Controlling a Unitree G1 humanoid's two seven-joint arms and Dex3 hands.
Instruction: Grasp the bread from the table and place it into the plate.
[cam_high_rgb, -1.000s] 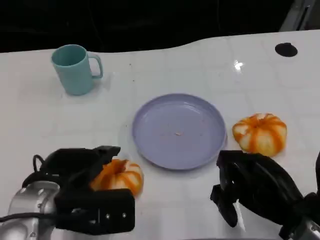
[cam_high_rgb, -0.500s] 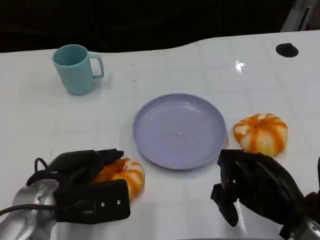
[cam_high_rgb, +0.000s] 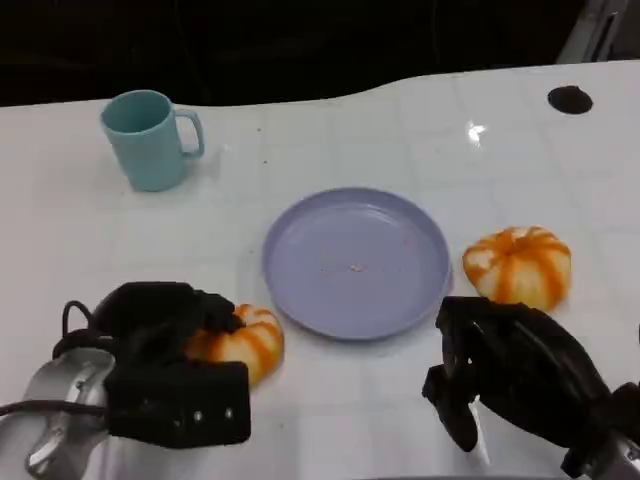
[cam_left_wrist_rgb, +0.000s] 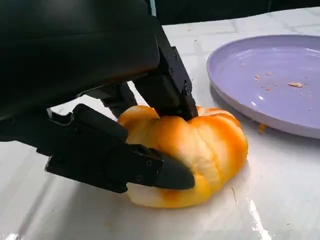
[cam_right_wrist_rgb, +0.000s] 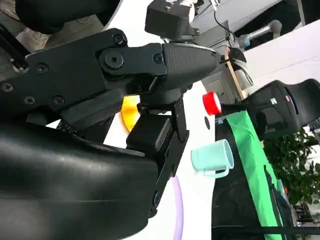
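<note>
1. Your left hand grips the bread roll, a glossy, pumpkin-ridged bun with orange stripes, lying on the table just beside the plate's near-left rim.
2. The plate is round, smooth and lavender, with a shallow raised rim.
3. The left wrist view shows what the head view hides: one black finger lies along the roll's lower side, others press its top, and crumbs dot the plate.
4. Compared with a second ago, the left hand's fingers have closed further round the roll.
5. Your right hand hangs near the plate's near-right rim, fingers curled in and holding nothing.
6. A second striped roll sits right of the plate; a teal mug stands far-left of it.
</note>
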